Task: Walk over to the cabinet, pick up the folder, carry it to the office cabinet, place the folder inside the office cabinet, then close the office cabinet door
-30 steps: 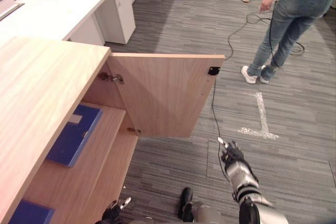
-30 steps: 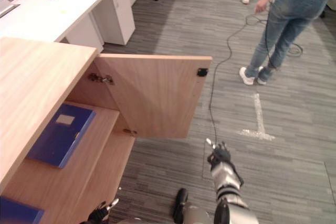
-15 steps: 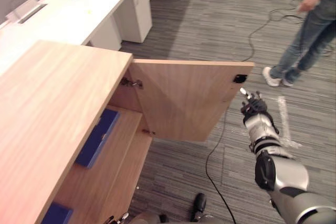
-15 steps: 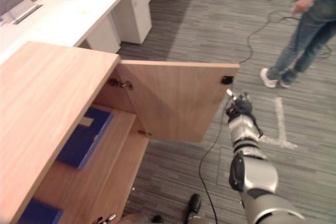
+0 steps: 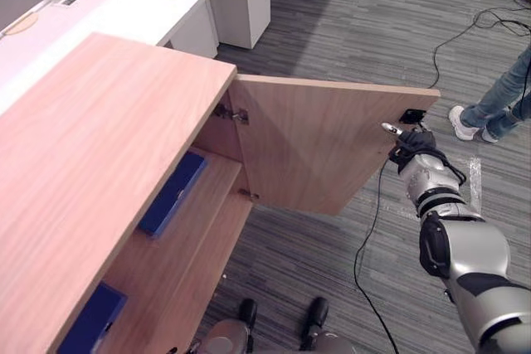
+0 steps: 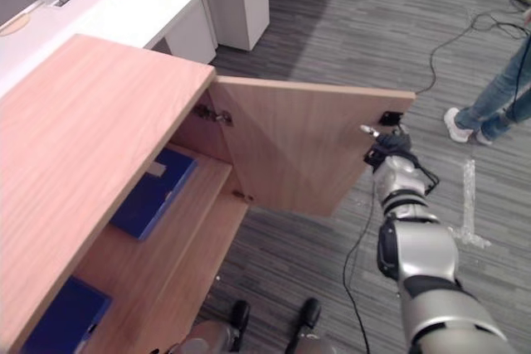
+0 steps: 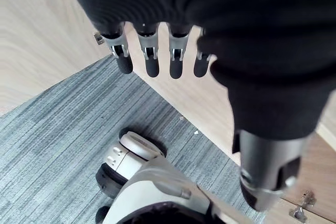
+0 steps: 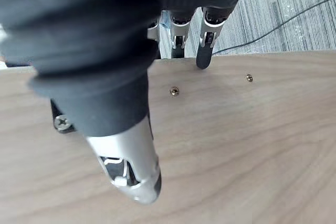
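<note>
My right hand (image 5: 412, 143) is at the free edge of the office cabinet door (image 5: 315, 151), just beside the black latch (image 5: 411, 115) near its top corner. My fingers (image 8: 203, 45) run out straight past that edge, one dark tip touching it, while my thumb (image 8: 128, 166) lies along the door's inner face; nothing is clamped. The door stands wide open. The folder (image 5: 172, 193) lies flat on the upper shelf (image 5: 217, 192) inside the cabinet, set back from the shelf's front edge and well apart from both my hands. A second blue folder (image 5: 93, 319) sits on the same shelf. My left hand (image 7: 148, 59) hangs low beside the cabinet's front, fingers (image 7: 176, 61) loose, slightly apart and holding nothing.
</note>
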`<state>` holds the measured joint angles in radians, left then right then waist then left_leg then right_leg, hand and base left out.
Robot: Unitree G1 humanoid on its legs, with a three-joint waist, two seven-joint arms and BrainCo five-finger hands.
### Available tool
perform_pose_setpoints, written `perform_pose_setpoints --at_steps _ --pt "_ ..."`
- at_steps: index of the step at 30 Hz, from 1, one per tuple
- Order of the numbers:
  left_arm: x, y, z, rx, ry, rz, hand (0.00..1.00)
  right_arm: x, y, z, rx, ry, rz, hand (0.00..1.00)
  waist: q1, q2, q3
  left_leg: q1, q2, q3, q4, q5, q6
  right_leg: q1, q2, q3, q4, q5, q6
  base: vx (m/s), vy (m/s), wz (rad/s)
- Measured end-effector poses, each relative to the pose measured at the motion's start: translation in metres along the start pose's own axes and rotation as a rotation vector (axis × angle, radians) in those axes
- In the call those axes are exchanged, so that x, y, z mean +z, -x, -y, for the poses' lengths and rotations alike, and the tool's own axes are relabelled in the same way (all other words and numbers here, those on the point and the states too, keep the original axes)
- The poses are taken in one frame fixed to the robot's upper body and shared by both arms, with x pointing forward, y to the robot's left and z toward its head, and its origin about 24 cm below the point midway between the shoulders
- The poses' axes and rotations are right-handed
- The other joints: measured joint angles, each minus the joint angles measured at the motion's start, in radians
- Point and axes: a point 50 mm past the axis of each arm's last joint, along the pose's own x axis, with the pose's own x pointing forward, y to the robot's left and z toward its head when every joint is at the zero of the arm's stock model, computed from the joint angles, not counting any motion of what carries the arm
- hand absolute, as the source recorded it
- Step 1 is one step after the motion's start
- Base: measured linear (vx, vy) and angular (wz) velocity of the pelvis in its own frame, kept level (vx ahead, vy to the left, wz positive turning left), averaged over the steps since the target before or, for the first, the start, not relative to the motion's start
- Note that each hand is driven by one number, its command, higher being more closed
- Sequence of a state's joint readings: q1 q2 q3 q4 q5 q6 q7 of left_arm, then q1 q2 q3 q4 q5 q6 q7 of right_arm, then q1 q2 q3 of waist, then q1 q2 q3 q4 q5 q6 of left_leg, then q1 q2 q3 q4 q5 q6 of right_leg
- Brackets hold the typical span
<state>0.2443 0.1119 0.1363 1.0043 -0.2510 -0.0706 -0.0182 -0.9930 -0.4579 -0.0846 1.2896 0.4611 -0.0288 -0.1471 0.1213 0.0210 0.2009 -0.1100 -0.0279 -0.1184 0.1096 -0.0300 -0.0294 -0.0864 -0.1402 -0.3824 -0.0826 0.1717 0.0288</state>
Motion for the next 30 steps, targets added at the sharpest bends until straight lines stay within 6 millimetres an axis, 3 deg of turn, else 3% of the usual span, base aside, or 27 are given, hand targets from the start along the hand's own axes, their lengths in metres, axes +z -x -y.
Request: perform_pose_setpoints --at_steps 8,10,12,15,19,23,24,26,27,30 --pt "0.007 -0.003 0.006 -0.014 -0.019 0.017 0.0 0.005 0.005 -0.026 0.181 0.409 0.098 0.0 -0.021 0.023 0.032 -0.011 0.06 0.003 -0.002 0.001 -0.036 -0.017 0.058 0.007 0.0 -0.008 -0.01 -0.01 -0.077 -0.07" --pt "0.01 -0.004 0.007 -0.015 -0.029 0.025 0.0 -0.005 0.013 -0.031 0.281 0.618 0.147 0.0 -0.034 0.024 0.031 -0.004 0.086 0.017 -0.005 -0.003 -0.05 -0.019 0.082 0.018 0.0 -0.008 -0.018 0.09 -0.058 -0.24" --pt "0.01 -0.004 0.005 -0.01 -0.029 0.026 0.0 -0.01 0.018 -0.034 0.343 0.702 0.157 0.0 -0.043 0.024 0.031 0.009 0.097 0.029 -0.014 -0.006 -0.057 -0.017 0.093 0.026 0.0 -0.006 -0.027 0.12 -0.035 -0.3" --pt "0.011 -0.004 0.002 0.004 -0.024 0.031 0.0 -0.036 0.032 -0.041 0.534 0.975 0.14 0.0 -0.059 0.023 0.019 0.04 0.13 0.061 -0.016 -0.02 -0.077 -0.005 0.126 0.056 0.001 -0.017 -0.042 0.12 -0.015 -0.32" --pt "0.021 -0.005 -0.005 0.029 -0.022 0.066 0.0 -0.074 0.056 -0.056 0.821 1.191 0.063 0.0 -0.065 0.02 -0.001 0.003 0.168 0.062 0.09 -0.064 -0.103 0.009 0.169 0.056 0.001 -0.041 -0.075 0.13 -0.046 -0.06" --pt "0.032 -0.008 -0.005 0.032 -0.027 0.092 0.0 -0.128 0.108 -0.082 1.223 1.229 -0.014 0.0 -0.047 0.009 -0.022 -0.024 0.216 0.138 0.137 -0.043 -0.103 0.035 0.208 -0.005 0.007 -0.079 -0.125 0.07 -0.131 0.43" --pt "0.033 -0.008 -0.006 0.033 -0.031 0.096 0.0 -0.143 0.122 -0.089 1.278 1.183 -0.026 0.0 -0.047 -0.014 -0.036 -0.013 0.224 0.197 0.082 -0.003 -0.098 0.028 0.204 -0.056 0.01 -0.095 -0.144 0.03 -0.135 0.92" --pt "0.036 -0.009 -0.004 0.027 -0.033 0.098 0.0 -0.152 0.131 -0.092 1.317 1.154 -0.036 0.0 -0.045 -0.031 -0.047 -0.041 0.225 0.279 0.166 -0.051 -0.071 0.019 0.198 -0.109 0.015 -0.105 -0.161 0.03 -0.139 1.0" --pt "0.035 -0.009 -0.005 0.031 -0.048 0.092 0.0 -0.164 0.142 -0.096 1.368 1.139 -0.049 0.0 -0.043 -0.055 -0.06 -0.049 0.216 0.376 0.262 -0.109 -0.044 0.016 0.186 -0.167 0.015 -0.114 -0.168 0.06 -0.131 1.13" --pt "0.036 -0.009 -0.003 0.028 -0.076 0.084 0.0 -0.181 0.153 -0.088 1.407 1.152 -0.084 0.0 -0.053 -0.068 -0.069 0.011 0.188 0.491 0.271 -0.171 -0.017 0.013 0.173 -0.305 0.025 -0.125 -0.16 0.05 -0.04 1.51"
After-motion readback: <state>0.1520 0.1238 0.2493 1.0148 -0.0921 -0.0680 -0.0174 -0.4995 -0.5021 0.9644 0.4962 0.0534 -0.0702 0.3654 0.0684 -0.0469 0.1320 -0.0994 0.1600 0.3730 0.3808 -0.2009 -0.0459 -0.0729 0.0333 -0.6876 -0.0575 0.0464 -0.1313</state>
